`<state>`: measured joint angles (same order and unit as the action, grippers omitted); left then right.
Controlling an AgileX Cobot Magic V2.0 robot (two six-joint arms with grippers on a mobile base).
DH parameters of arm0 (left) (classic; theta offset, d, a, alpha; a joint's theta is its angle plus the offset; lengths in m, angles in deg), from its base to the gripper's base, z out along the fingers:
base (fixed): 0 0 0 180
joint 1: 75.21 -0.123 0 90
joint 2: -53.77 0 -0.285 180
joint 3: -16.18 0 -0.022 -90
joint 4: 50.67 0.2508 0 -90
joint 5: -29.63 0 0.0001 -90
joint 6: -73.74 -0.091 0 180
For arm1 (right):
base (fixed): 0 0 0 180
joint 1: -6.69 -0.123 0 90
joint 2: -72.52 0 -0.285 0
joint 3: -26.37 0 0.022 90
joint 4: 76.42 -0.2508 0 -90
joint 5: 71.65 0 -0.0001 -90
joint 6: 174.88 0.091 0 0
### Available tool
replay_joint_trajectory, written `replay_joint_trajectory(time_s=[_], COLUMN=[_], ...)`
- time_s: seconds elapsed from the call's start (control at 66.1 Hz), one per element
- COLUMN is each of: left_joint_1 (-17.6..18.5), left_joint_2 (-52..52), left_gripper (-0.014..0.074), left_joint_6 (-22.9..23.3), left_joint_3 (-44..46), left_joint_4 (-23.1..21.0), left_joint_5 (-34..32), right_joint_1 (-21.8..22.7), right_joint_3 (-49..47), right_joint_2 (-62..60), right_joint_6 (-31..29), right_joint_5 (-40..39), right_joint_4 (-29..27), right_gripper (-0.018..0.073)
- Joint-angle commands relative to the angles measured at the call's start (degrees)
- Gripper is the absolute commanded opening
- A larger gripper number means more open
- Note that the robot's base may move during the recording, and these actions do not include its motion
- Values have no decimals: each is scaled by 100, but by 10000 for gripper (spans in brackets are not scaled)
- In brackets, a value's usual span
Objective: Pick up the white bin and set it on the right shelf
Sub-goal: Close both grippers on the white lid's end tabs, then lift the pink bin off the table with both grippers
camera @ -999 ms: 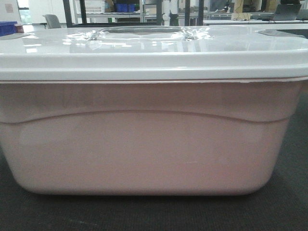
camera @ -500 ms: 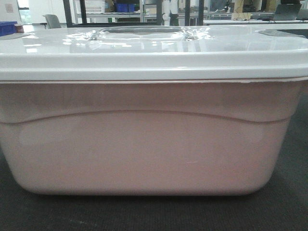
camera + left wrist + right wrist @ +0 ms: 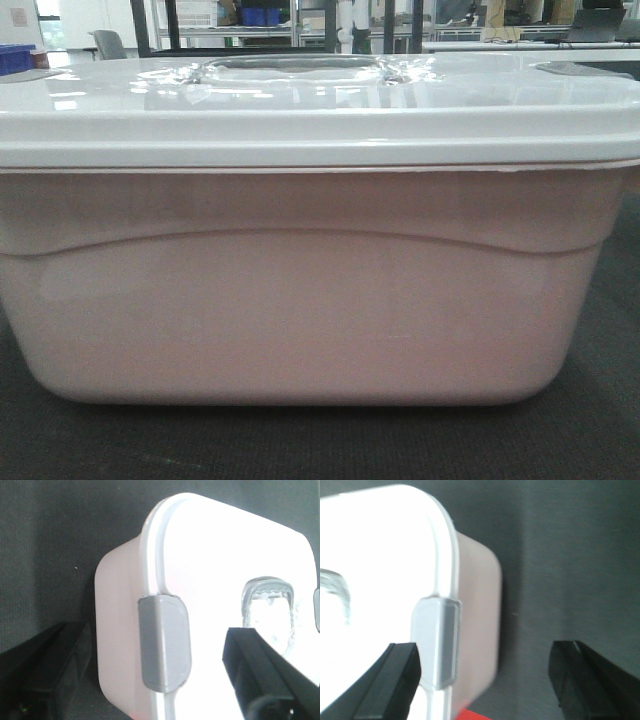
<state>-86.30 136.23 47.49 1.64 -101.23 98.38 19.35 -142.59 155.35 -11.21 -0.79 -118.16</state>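
Pinkish translucent plastic fills the front view: the white bin (image 3: 300,310) sits square on the dark, textured counter (image 3: 600,430), its long side wall crossed by one curved moulded line. A glossy grey-white lid (image 3: 320,110) caps it and mirrors the ceiling lights. Wall and lid show plain; anything printed on the far boxes is too small to read. Beyond the lid stand blue bins (image 3: 258,15), a grey chair (image 3: 108,43) and a laptop (image 3: 595,22).

From the left wrist, the left pincer (image 3: 160,635) stands wide open, straddling one short end of the bin (image 3: 117,630). One of its dark fingers (image 3: 60,670) hangs outside the end wall over the counter (image 3: 50,540); the other (image 3: 255,665) hangs over the lid, just beside the moulded recess (image 3: 267,605). A grey clip (image 3: 162,645) that wraps the lid's rim lies right between the two tips. Whether either finger touches the plastic cannot be told.

From the right wrist, the right pincer (image 3: 484,652) is likewise spread apart across the opposite short end. Its inner finger (image 3: 390,680) hangs over the lid, just beside a second grey clip (image 3: 437,640); its outer finger (image 3: 585,680) is well clear of the end wall (image 3: 477,605), over bare counter (image 3: 570,555). A small red patch (image 3: 470,715) shows below the bin, between the fingers. The picture is blurred, so contact cannot be judged.
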Motion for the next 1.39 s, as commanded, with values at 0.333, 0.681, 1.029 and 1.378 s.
replay_joint_trajectory(time_s=[0.333, 0.681, 1.029, 1.378], left_joint_1=[-96, -96, -96, -96], left_joint_2=[-71, 217, 497, 497], left_gripper=[441, 440, 440, 440], left_joint_6=[-1789, -2007, -2233, -2243], left_joint_3=[-1434, -1439, -1439, -1439], left_joint_4=[-2369, -2579, -2634, -2488], left_joint_5=[117, 91, 328, 488], right_joint_1=[264, 54, -80, -102], right_joint_3=[1011, 1015, 1028, 1322], right_joint_2=[214, 275, 298, 477], right_joint_6=[-1719, -1737, -1692, -2086], right_joint_5=[556, 556, 492, 556], right_joint_4=[-2173, -2195, -2260, -3078], right_gripper=[622, 622, 622, 622])
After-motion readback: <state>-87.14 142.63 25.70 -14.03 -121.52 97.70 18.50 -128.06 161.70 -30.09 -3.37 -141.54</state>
